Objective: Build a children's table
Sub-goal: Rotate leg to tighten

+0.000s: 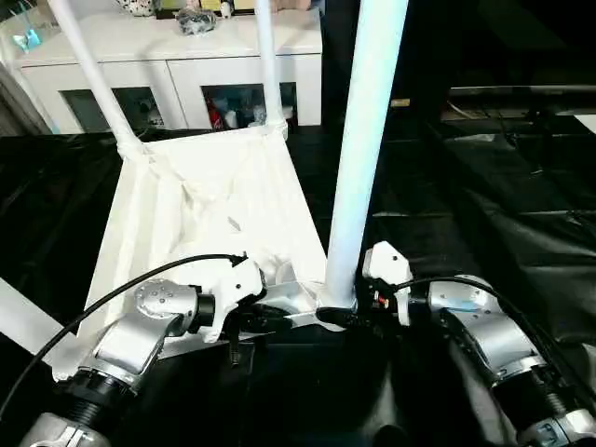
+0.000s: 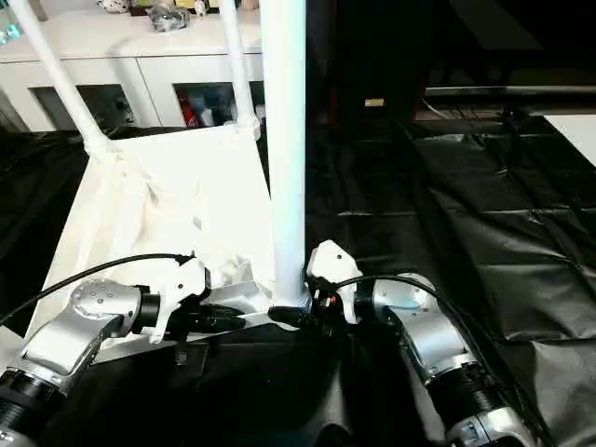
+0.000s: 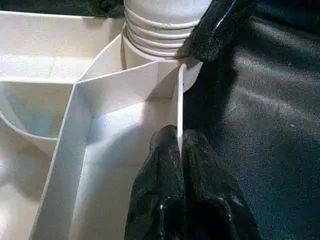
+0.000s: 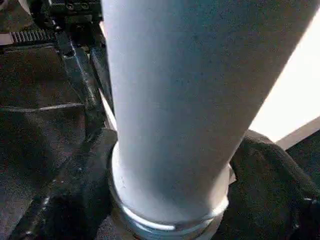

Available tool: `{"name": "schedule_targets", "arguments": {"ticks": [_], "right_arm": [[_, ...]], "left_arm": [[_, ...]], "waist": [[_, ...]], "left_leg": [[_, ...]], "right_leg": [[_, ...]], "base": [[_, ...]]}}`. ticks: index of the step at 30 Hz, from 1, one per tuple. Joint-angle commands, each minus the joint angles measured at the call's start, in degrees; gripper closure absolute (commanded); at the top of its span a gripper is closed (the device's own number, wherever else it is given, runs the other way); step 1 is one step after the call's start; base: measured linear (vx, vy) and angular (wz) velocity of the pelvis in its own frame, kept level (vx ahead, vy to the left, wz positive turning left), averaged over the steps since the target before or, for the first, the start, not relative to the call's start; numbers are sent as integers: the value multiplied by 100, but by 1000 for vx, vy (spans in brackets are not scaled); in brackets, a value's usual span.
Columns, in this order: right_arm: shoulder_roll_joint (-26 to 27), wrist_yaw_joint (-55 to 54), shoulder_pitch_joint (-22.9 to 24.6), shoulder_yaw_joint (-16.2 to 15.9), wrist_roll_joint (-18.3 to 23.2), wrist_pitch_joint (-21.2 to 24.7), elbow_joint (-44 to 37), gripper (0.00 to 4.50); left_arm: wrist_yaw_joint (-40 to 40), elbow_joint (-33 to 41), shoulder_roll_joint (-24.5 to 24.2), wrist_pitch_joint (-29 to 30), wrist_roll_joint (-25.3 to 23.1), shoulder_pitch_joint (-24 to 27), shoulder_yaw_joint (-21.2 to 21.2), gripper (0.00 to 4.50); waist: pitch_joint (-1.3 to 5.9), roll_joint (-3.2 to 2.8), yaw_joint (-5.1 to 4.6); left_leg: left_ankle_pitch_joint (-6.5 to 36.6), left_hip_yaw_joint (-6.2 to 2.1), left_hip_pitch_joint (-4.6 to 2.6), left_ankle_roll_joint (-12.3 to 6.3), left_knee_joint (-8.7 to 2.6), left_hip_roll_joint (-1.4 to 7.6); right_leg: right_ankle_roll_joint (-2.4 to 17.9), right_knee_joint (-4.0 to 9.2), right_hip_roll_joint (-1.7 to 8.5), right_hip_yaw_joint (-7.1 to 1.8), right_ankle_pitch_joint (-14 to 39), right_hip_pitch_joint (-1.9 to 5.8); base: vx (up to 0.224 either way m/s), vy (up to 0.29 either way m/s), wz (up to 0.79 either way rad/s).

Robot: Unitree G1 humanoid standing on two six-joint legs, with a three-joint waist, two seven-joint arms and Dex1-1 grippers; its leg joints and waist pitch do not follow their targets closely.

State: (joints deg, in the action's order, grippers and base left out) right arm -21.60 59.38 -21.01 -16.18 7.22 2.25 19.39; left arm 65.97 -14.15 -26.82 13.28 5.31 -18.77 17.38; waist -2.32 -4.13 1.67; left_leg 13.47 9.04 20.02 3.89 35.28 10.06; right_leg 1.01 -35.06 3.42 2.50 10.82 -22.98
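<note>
The white tabletop (image 1: pixel 205 214) lies underside up on black sheeting. Two white legs (image 1: pixel 93 74) (image 1: pixel 267 65) stand in its far corner sockets, and another leg (image 1: pixel 19 321) slants off at the near left. A thick leg (image 1: pixel 363 140) stands upright in the near right socket. My right gripper (image 1: pixel 340 317) is shut around the base of this leg, with a black finger (image 4: pixel 75 190) on either side of it. My left gripper (image 3: pixel 179 137) is shut on the tabletop's thin rim wall (image 3: pixel 179 100), just beside that socket and the leg's ribbed end (image 3: pixel 160 25).
A white cabinet (image 1: pixel 168 56) with glass doors stands behind the tabletop, with small items on top. Crinkled black sheeting (image 1: pixel 484 214) covers the floor all around. A dark low frame (image 1: pixel 521 93) sits at the far right.
</note>
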Motion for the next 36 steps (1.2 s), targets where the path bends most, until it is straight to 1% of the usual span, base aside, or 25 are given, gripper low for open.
{"name": "schedule_targets", "arguments": {"ticks": [1,3,5,9,11,13,17,18,19,21,22,23,24,25,26,27,28,29,30,31,32,33,34,35,36], "right_arm": [[-31,-88,-156,104,16,-15,103,118],[-23,-81,-147,113,18,-29,114,123],[-6,-84,-134,117,20,-35,121,152],[43,-83,-107,145,31,-41,138,173],[56,-81,-107,151,31,-39,149,175],[64,-77,-111,155,30,-39,157,176],[128,-160,-100,230,70,-76,166,178],[147,-200,-100,255,76,-99,180,178],[181,-293,-105,290,59,-159,213,178],[291,-588,-156,373,4,-259,350,178],[425,-910,-218,468,-24,-251,504,178],[697,-1419,-297,661,46,-146,718,178],[753,-1500,-303,700,76,-120,740,178],[932,-1757,-321,822,174,-40,806,178],[1157,-2096,-345,952,259,69,891,178],[1173,-2119,-346,956,259,73,898,178],[1279,-2278,-357,971,240,93,952,178],[1355,-2440,-370,960,172,81,1009,178],[1451,-2707,-411,935,48,106,1117,178],[1577,-3055,-479,956,-63,119,1272,178],[1692,-3355,-552,998,-147,129,1423,178],[1757,-3512,-593,1035,-168,153,1499,178],[1796,-3606,-616,1058,-174,173,1538,178],[1962,-3979,-695,1119,-253,249,1682,179],[2002,-4065,-712,1129,-278,267,1713,179]], "left_arm": [[39,-156,-160,173,-143,129,138,450],[53,-140,-158,201,-118,147,137,450],[41,-134,-142,216,-94,153,121,450],[21,-105,-136,263,-64,169,103,450],[23,-91,-136,276,-55,181,102,450],[24,-89,-137,281,-52,185,101,450],[-48,-89,-137,241,-79,238,84,450],[-73,-97,-127,228,-89,238,81,450],[-114,-106,-114,208,-105,237,74,450],[-235,-144,-72,185,-152,222,58,450],[-372,-201,-6,203,-191,190,41,450],[-586,-267,147,269,-241,121,44,450],[-628,-275,185,311,-246,103,49,450],[-761,-297,310,449,-260,47,64,450],[-965,-370,501,576,-315,-46,107,450],[-988,-383,522,594,-323,-57,113,450],[-1144,-475,665,707,-380,-136,159,450],[-1285,-567,790,774,-446,-206,212,450],[-1488,-715,983,855,-520,-311,269,450],[-1753,-912,1235,983,-552,-443,271,450],[-1975,-1083,1444,1073,-576,-551,249,450],[-2111,-1191,1561,1110,-585,-617,219,450],[-2194,-1270,1635,1131,-578,-663,189,450],[-2603,-1702,1938,1158,-627,-903,76,450],[-2709,-1817,2009,1157,-649,-966,51,450]], "waist": [[263,69,20],[262,82,17],[260,86,17],[252,85,13],[248,102,7],[245,92,9],[245,103,1],[244,122,-6],[245,106,-2],[237,104,-25],[242,106,-39],[236,111,-61],[237,113,-86],[230,98,-118],[235,54,-114],[228,76,-120],[238,83,-129],[243,79,-112],[245,55,-116],[241,79,-124],[243,57,-116],[248,57,-124],[236,72,-120],[243,77,-127],[246,74,-120]], "left_leg": [[971,-68,63,-370,-501,258],[951,-70,66,-377,-503,259],[955,-63,61,-382,-498,256],[1006,-68,61,-369,-510,260],[1034,-65,56,-362,-513,260],[1031,-69,60,-363,-517,259],[1044,-69,61,-361,-516,262],[1041,-67,67,-364,-518,261],[1035,-69,63,-360,-518,261],[1063,-68,70,-326,-524,255],[1052,-70,72,-297,-521,248],[1088,-70,64,-265,-527,245],[1077,-73,66,-245,-531,242],[1120,-76,67,-207,-537,240],[1139,-77,45,-189,-530,241],[1149,-76,47,-179,-535,240],[1104,-82,74,-176,-535,232],[1078,-75,47,-177,-528,235],[1072,-72,46,-174,-526,237],[1055,-70,65,-177,-524,222],[1077,-60,40,-167,-514,210],[1068,-51,33,-155,-506,204],[1135,-59,43,-153,-515,204],[1110,-51,50,-165,-504,175],[1107,-54,38,-168,-507,176]], "right_leg": [[1260,469,436,-252,1611,298],[1255,468,439,-254,1611,299],[1261,473,437,-257,1633,291],[1238,481,438,-256,1713,286],[1224,489,436,-257,1782,280],[1217,489,440,-257,1813,279],[1204,491,442,-262,1825,276],[1202,493,440,-261,1825,277],[1196,495,445,-261,1846,272],[1184,504,443,-261,1912,266],[1168,502,445,-257,1938,274],[1154,516,441,-257,2017,261],[1159,509,437,-255,2013,265],[1147,518,439,-253,2083,263],[1148,521,443,-260,2082,246],[1138,540,438,-258,2090,248],[1131,523,436,-253,2015,281],[1135,531,433,-256,1964,255],[1157,523,432,-258,1906,255],[1172,527,428,-249,1862,269],[1163,540,428,-252,1929,252],[1161,546,421,-251,1931,243],[1142,563,431,-247,2042,255],[1090,574,415,-245,2097,252],[1061,588,422,-246,2129,252]], "base": [[0,0,0],[0,0,0],[0,0,0],[0,0,0],[0,0,0],[0,0,0],[0,0,0],[0,0,0],[0,0,0],[0,0,0],[0,0,0],[0,0,0],[0,0,0],[0,0,0],[0,0,0],[0,0,0],[0,0,0],[0,0,0],[0,0,0],[0,0,0],[0,0,0],[0,0,0],[0,0,0],[0,0,0],[0,0,0]]}}
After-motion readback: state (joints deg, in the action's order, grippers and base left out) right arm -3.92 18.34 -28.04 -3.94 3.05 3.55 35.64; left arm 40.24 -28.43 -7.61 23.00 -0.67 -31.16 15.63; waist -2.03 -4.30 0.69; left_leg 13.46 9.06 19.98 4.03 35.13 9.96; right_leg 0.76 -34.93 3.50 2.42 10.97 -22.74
